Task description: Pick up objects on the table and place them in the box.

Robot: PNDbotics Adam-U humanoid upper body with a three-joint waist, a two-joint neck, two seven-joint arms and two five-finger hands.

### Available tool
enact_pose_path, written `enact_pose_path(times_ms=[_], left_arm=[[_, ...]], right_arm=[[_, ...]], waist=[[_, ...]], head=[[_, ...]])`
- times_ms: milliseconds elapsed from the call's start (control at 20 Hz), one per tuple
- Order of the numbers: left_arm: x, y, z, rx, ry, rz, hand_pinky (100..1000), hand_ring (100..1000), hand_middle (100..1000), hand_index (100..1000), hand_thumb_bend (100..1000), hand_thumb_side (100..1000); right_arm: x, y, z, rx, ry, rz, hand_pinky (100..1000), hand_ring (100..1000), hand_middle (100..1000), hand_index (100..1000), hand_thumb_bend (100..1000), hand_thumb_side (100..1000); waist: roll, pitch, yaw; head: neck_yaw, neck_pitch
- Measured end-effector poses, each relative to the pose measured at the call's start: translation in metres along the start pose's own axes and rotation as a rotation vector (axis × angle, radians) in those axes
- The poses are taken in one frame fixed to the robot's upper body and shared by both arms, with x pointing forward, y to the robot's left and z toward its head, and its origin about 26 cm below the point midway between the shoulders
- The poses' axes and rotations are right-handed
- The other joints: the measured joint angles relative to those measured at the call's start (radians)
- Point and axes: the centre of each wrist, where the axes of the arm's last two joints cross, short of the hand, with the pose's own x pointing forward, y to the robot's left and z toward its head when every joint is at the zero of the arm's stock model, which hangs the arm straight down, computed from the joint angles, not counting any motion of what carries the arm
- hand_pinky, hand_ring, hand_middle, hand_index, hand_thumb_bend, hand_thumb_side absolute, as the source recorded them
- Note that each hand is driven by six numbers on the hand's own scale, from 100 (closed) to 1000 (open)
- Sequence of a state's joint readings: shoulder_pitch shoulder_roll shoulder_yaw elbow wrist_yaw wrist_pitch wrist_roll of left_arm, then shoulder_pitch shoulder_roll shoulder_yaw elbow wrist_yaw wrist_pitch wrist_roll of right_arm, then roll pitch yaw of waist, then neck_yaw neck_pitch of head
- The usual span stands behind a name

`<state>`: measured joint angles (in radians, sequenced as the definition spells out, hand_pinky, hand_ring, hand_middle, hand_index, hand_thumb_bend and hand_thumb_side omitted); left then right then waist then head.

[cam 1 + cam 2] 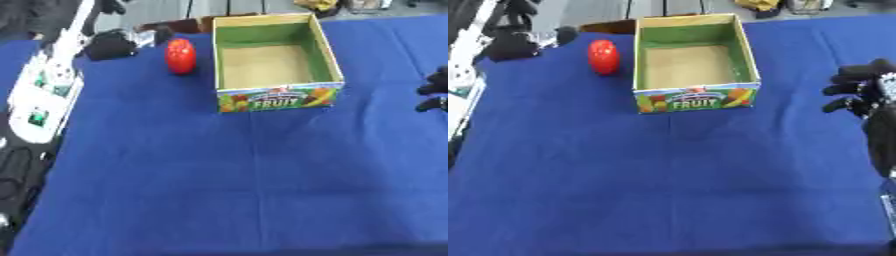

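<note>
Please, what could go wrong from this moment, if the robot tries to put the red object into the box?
1. The red object stands left of the box, while the right hand is on the box's right; reaching across could knock the box.
2. The object looks rounded and upright, so a touch may tip or roll it toward the dark clutter behind it.
3. The left hand is close to the object, so the nearer hand may bump it.

The right robot hand (859, 92) hangs over the table (693, 190), with bare blue cloth between it and the box (695, 102) on its left. The box is open on top. Beyond the box's far-left side stands a red object (604, 56)
</note>
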<state>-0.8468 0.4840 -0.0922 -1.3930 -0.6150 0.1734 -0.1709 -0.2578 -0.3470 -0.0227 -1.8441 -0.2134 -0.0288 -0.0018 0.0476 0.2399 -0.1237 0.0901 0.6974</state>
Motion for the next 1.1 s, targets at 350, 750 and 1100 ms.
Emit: enact_pose_path(times_ms=[350,750,1100], left_arm=[[-0.017,0.006,-0.045,-0.195,0.119,-0.277,754,692,695,814,680,489],[-0.044,-0.019,-0.058,-0.283,0.214,-0.284,753,690,683,810,604,452],[-0.050,-0.030,-0.057,-0.218,0.251,-0.309,744,673,672,804,565,436]], right_arm=[[-0.001,0.002,0.001,0.019,0.007,-0.003,489,617,595,682,100,837],[0.000,0.005,-0.002,0.038,0.001,-0.005,488,618,595,681,100,841],[0.002,0.007,-0.004,0.049,-0.005,-0.006,487,619,595,681,100,843]], waist=[[0.015,0.001,-0.034],[0.032,0.021,-0.076],[0.039,0.037,-0.092]], head=[[0.011,-0.012],[0.028,-0.037],[0.032,-0.049]])
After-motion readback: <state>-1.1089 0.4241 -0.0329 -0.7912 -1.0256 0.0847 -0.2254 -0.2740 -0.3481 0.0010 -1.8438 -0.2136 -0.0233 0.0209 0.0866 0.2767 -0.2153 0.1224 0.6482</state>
